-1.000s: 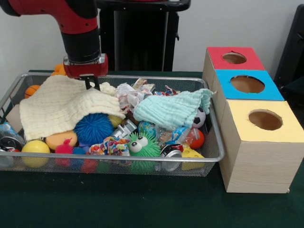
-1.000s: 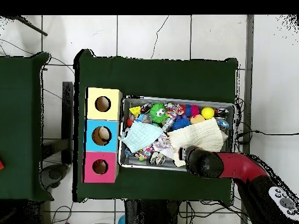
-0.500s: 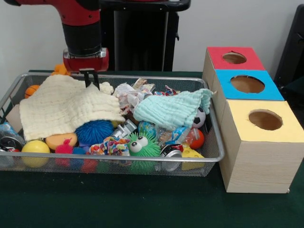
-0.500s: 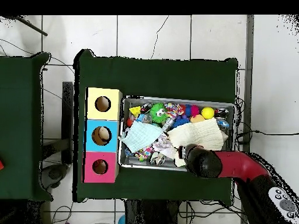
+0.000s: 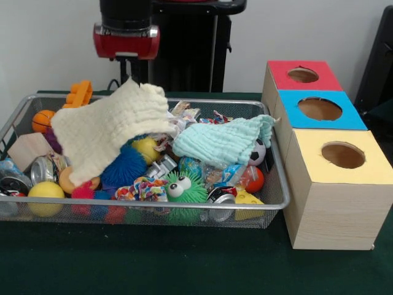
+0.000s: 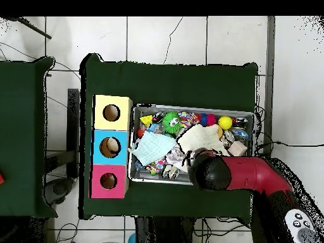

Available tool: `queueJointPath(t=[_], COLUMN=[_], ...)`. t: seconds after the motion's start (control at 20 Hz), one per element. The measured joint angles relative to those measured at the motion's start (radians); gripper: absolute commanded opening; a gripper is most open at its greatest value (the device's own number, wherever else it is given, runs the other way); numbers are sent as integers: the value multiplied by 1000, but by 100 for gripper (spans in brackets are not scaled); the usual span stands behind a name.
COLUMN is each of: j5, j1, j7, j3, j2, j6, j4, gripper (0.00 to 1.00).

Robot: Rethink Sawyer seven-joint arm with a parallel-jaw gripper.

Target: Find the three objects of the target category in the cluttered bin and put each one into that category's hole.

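Item: cream waffle-weave cloth (image 5: 110,132), pinched at its top corner by your gripper (image 5: 128,77), jaws clamped on it; body trails toward 7 o'clock over the wire mesh bin (image 5: 279,184).

The cream cloth (image 5: 113,128) hangs by one corner from the gripper (image 5: 129,78), draped at a slant over the toys, its lower edge resting on them. The mint-green cloth (image 5: 224,141) lies crumpled at the wire bin's (image 5: 279,190) end nearest the boxes. The red (image 5: 303,75), blue (image 5: 319,109) and yellow (image 5: 341,156) boxes each have a round hole on top.
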Motion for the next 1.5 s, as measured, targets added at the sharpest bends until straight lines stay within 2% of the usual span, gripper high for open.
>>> queueJointPath(t=[0.15, 0.55, 1.5], j5=[34, 106, 216], j1=[34, 75, 198], j7=[0, 0, 0], j3=[-3, -17, -84], j2=[-55, -138, -237], j6=[40, 115, 235], j4=[3, 4, 4], gripper=[0, 0, 0])
